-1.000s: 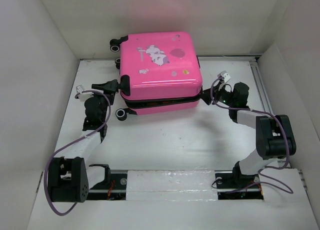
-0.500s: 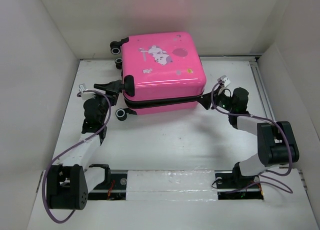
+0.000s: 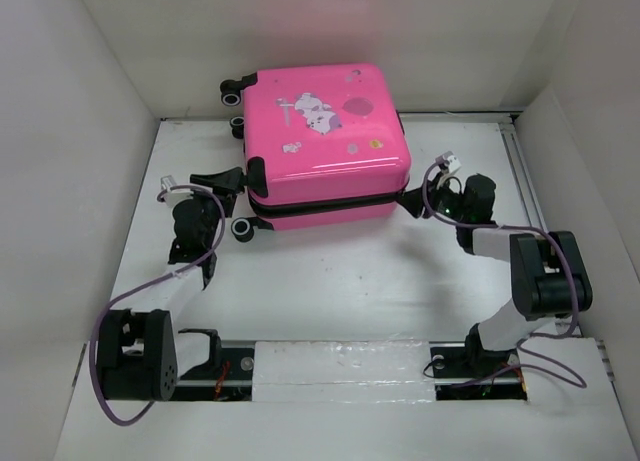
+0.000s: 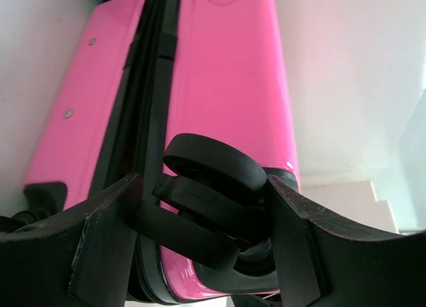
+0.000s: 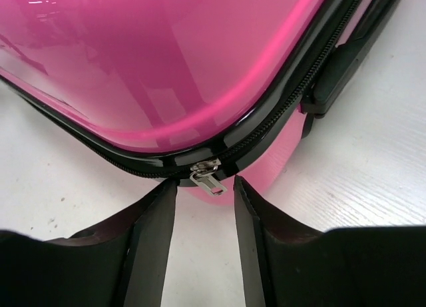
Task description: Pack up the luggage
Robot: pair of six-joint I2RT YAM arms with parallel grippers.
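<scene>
The hot-pink luggage [image 3: 325, 131] lies flat at the back of the table with its lid down. My left gripper [image 3: 228, 181] is at its left side, shut on a black wheel [image 4: 213, 167] of the upper shell. One finger presses the wheel and the other its bracket. My right gripper [image 3: 408, 199] is at the front right corner. In the right wrist view its fingertips [image 5: 170, 190] stand apart on either side of the silver zipper pull [image 5: 208, 180], not touching it. The black zipper [image 5: 279, 114] runs along the seam.
White walls close in the table [image 3: 330, 281] on the left, back and right. Another wheel [image 3: 241, 228] sticks out at the luggage's front left, and more wheels [image 3: 232, 98] at the back left. The arm bases sit on a rail [image 3: 340, 366] at the near edge.
The luggage has shifted slightly to the right with the left gripper on its wheel. The right gripper has edged down to the front right corner and its jaws have narrowed.
</scene>
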